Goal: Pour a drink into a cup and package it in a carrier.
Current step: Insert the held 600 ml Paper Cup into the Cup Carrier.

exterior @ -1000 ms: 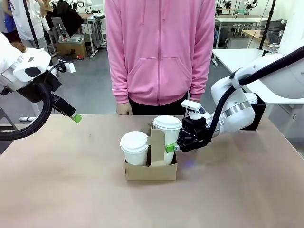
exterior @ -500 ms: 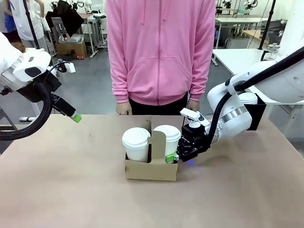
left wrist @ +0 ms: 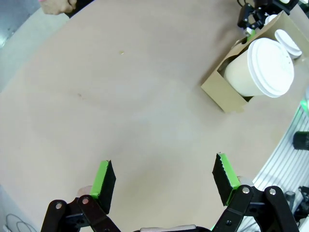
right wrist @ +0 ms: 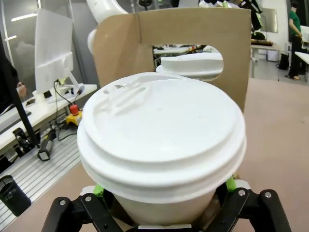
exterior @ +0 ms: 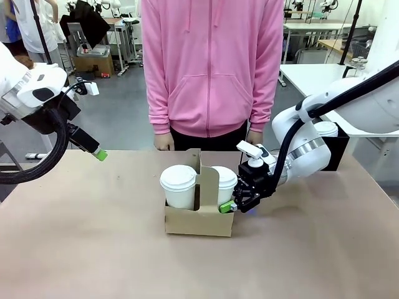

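Note:
The brown cardboard carrier (exterior: 198, 221) stands mid-table with its handle upright and a white lidded cup in each hole. The left cup (exterior: 178, 180) sits free. Around the right cup (exterior: 227, 180) my right gripper (exterior: 227, 200) is open, its green pads level with the cup's lower wall. In the right wrist view that cup (right wrist: 159, 125) stands between my right gripper's (right wrist: 164, 195) widely spread fingers, with the carrier handle (right wrist: 120, 48) behind it. My left gripper (exterior: 98, 152) hangs open and empty above the table's far left; in its own view the left gripper (left wrist: 164, 181) looks down on bare tabletop. The drink cups are in view.
A person in a pink hoodie (exterior: 212, 68) stands at the far edge, hands (exterior: 163, 143) hanging near the table. A black box (exterior: 336, 152) with white lids stands at the far right behind my right arm. The left wrist view has the carrier (left wrist: 219, 92) at its upper right.
My right gripper lowered the right cup down into the carrier's hole, and its jaws have now spread apart. The left arm has not moved.

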You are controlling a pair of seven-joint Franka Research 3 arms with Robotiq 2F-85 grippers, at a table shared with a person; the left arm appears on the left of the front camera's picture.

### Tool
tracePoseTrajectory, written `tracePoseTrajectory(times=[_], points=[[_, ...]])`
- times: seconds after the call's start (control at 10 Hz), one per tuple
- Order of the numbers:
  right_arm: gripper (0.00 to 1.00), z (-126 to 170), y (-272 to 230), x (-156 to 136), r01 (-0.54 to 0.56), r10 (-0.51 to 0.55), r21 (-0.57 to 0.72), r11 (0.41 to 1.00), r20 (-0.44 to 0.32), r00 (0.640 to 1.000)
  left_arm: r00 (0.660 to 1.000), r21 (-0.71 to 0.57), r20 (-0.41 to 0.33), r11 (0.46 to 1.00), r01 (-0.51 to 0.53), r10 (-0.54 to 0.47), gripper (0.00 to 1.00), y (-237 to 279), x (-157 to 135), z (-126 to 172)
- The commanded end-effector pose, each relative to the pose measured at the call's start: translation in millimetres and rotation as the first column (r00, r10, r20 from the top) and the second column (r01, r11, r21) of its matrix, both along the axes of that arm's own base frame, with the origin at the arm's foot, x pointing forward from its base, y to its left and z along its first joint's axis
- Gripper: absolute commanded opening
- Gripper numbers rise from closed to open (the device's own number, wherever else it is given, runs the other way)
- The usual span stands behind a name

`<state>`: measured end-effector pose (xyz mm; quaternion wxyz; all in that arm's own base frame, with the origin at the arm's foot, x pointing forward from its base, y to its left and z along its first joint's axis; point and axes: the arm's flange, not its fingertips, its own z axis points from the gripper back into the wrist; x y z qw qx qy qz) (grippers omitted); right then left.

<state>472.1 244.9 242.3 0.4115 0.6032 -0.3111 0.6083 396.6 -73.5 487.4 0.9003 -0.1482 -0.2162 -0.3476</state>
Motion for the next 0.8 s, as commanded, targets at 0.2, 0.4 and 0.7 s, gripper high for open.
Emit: tracePoseTrajectory(times=[0.2,0.4,0.7], points=[[1.0,16.6,-31.4,-9.0,0.05,-0.048,-0.026,0.998,0.089,0.995,1.0,0.0,0.008,1.0,0.004,-0.004,1.0,0.7,0.0,1.6],[1.0,31.6,-61.4,-4.2,0.104,-0.101,-0.023,0.994,0.124,0.987,1.0,0.0,0.008,1.0,0.004,-0.004,1.0,0.7,0.0,1.6],[1.0,62.9,-128.4,2.5,0.269,-0.262,-0.04,0.962,0.137,0.955,1.0,0.0,0.008,1.0,0.004,-0.004,1.0,0.7,0.0,1.6]])
